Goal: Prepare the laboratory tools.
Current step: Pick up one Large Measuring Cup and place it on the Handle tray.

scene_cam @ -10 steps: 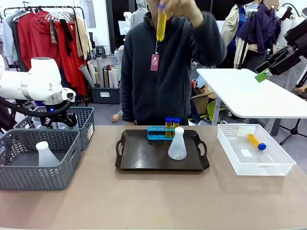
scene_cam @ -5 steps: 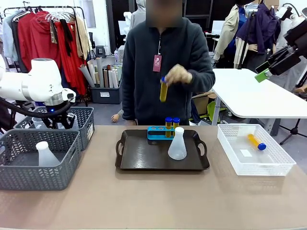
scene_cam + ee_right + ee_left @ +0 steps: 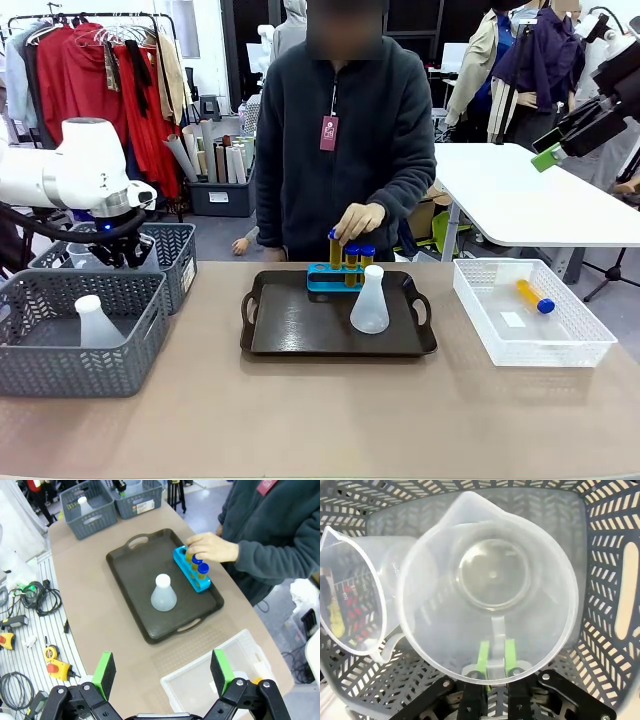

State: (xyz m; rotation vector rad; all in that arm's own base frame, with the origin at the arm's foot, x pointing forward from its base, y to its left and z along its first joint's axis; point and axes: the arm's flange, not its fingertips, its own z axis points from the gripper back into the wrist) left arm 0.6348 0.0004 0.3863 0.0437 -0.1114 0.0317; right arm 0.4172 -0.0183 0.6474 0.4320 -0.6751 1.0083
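Note:
My left gripper (image 3: 494, 653) is shut on the handle of a clear measuring beaker (image 3: 490, 580) inside the back grey basket (image 3: 172, 245); a second beaker (image 3: 350, 590) lies beside it. On the dark tray (image 3: 300, 330) stand a translucent white conical flask (image 3: 369, 302) and the blue rack (image 3: 325, 276), which holds two blue-capped amber tubes (image 3: 359, 256). The person's hand (image 3: 357, 219) is setting a third tube (image 3: 335, 250) into the rack. Another amber tube (image 3: 535, 297) lies in the white bin (image 3: 480, 300). High at the right, my right gripper (image 3: 162, 672) hangs open over the table (image 3: 100, 600).
A second white flask (image 3: 95, 320) sits in the front grey basket (image 3: 70, 365) at the left. The person stands at the far edge behind the tray. Bare tabletop (image 3: 320, 420) stretches along the near side. A white side table (image 3: 520, 200) stands beyond the bin.
The person's hand has brought an amber tube down from head height into the rack. My left gripper has closed on the beaker handle; the arm has barely shifted.

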